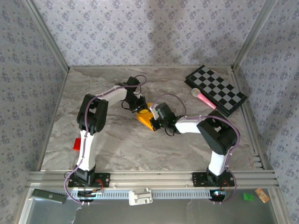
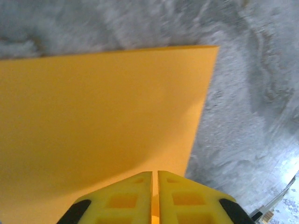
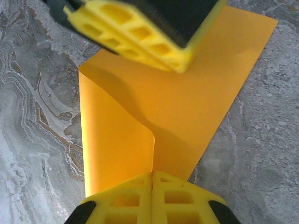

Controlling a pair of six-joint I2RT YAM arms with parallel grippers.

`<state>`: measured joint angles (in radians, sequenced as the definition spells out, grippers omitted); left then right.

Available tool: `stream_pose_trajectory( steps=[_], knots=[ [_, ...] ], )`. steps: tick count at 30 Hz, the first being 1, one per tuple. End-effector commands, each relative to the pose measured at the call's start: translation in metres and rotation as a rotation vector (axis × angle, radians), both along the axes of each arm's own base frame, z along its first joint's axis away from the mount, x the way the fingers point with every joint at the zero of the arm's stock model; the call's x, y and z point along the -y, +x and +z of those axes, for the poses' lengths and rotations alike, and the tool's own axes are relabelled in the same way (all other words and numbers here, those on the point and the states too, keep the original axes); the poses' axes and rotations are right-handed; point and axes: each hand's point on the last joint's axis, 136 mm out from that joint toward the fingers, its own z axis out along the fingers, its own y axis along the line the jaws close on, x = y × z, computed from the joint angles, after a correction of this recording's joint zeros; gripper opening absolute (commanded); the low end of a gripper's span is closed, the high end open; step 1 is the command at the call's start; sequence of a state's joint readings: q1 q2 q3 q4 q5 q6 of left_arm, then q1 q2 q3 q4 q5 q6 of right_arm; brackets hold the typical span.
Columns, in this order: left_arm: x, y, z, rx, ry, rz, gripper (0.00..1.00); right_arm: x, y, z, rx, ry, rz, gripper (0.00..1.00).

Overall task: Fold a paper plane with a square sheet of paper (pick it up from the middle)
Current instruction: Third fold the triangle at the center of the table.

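- The left gripper point(image 2: 154, 173) is seen with fingers clenched together at the thin orange-yellow square sheet of paper point(image 2: 93, 116); a pinch cannot be confirmed.
- The sheet is found mid-table, partly folded over and curled.
- The right gripper point(image 3: 152, 175) is clamped on the curled fold.
- Risk: the sheet could be torn or creased crooked if the grippers are pulled apart unevenly.

High rear overview; both wrist cameras close over one paper point(image 3: 201, 93)
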<state>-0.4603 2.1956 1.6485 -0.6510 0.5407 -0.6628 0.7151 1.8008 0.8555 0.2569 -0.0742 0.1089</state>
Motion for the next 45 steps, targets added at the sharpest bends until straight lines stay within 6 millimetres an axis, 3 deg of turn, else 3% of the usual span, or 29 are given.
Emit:
stream_pose_trajectory(
  steps=[1, 7, 20, 25, 45],
  knots=[
    [0.000, 0.009, 0.020, 0.038, -0.008, 0.010, 0.14, -0.002, 0.000, -0.004, -0.021, -0.015, 0.001, 0.00],
    [-0.013, 0.015, -0.001, 0.019, 0.038, 0.035, 0.12, -0.002, -0.001, -0.005, -0.023, -0.016, 0.001, 0.00],
    [-0.025, -0.006, -0.035, -0.077, 0.126, 0.003, 0.04, 0.001, 0.004, -0.002, -0.012, -0.026, -0.023, 0.00],
    [-0.023, -0.009, -0.037, -0.080, 0.128, -0.014, 0.03, 0.007, 0.007, -0.003, -0.003, -0.056, -0.051, 0.00],
    [-0.017, -0.010, -0.035, -0.077, 0.101, -0.028, 0.02, -0.003, 0.001, -0.007, -0.032, -0.042, 0.003, 0.00]
  ],
)
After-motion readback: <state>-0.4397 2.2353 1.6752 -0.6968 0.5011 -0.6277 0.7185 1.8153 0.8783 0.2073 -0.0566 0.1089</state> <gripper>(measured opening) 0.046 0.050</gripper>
